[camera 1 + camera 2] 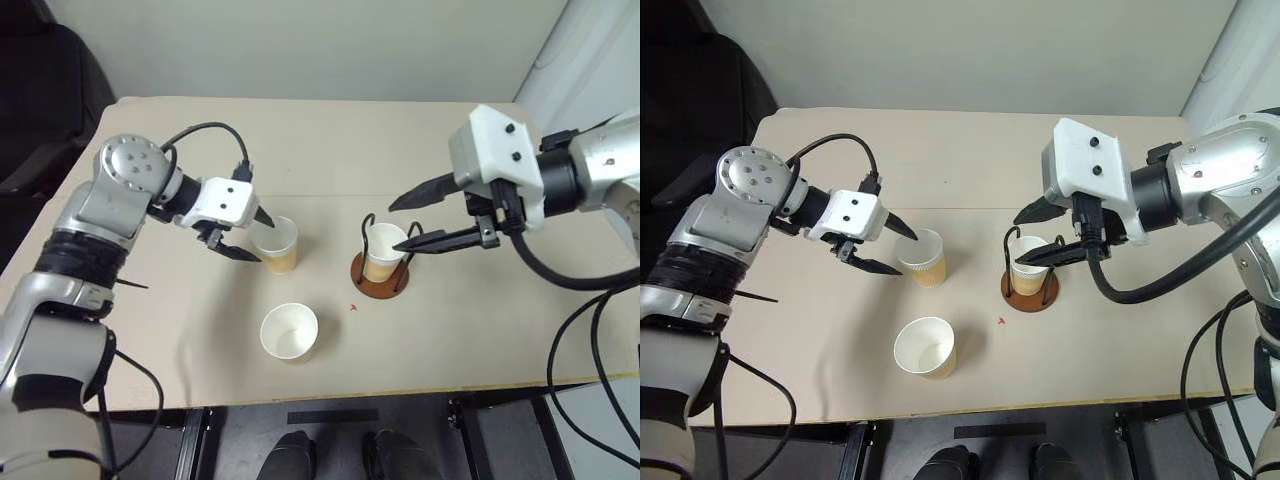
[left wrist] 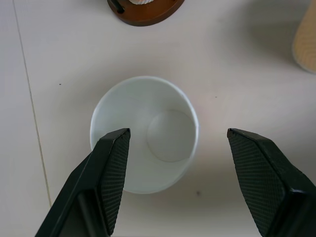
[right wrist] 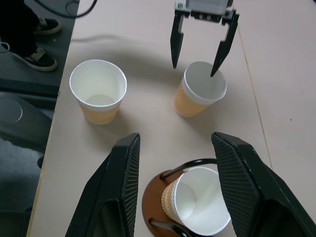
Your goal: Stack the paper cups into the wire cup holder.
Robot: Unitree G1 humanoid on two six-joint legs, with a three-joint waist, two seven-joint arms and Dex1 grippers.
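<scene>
Seen from above on a beige table (image 1: 450, 330): one paper cup (image 1: 384, 252) seated upright in the wire cup holder (image 1: 380, 275), right gripper (image 1: 412, 224) just above it, jaws spread and empty. Left gripper (image 1: 258, 238) spread around the rim of a second cup (image 1: 275, 244), not pinching. Third cup (image 1: 289, 331) upright near the table's front edge.

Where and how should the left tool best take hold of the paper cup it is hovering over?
Probably at the rim, coming from above. The cup stands upright and mouth-up on the table, apart from the other loose cup. The left tool is open above it, one finger each side of the rim, so closing across its upper wall should hold it.
</scene>
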